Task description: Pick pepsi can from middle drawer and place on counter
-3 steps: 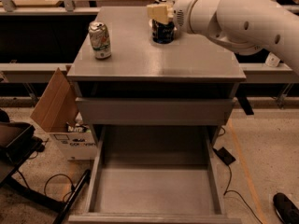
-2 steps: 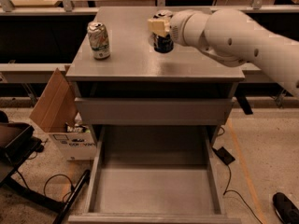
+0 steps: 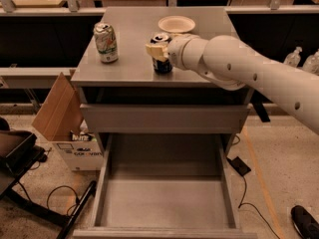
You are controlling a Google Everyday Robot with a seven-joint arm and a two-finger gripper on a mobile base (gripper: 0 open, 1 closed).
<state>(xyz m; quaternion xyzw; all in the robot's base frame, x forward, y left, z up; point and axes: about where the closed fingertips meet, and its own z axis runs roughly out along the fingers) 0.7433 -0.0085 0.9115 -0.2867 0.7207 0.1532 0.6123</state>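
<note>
My gripper (image 3: pixel 158 51) is over the counter (image 3: pixel 129 66), up against the pepsi can (image 3: pixel 162 66), with my arm (image 3: pixel 239 68) reaching in from the camera's right. The can is right at my jaws, upright, and its base looks to be resting on the grey top, near the front edge. One cream pad lies across the upper side of the can, but I cannot tell whether the jaws are clamped on it or slack around it, as the far side is hidden behind the can and my wrist. Well below my jaws the middle drawer (image 3: pixel 164 203) stands pulled out with nothing in it, so I judge the lift out of the drawer to be done and the step in hand to be the placing. What the next move calls for, as I read it, is letting go cleanly: jaws spread wide enough to clear both sides of the can, then a straight pull back toward my wrist or upward, without dragging the can toward the edge or tipping it. Off to the camera's left of my jaws stands a pale can (image 3: pixel 106 43), well apart. Just beyond my jaws lies a paper plate (image 3: pixel 176 24), close behind the pepsi can, so I should not push forward on the way out.
</note>
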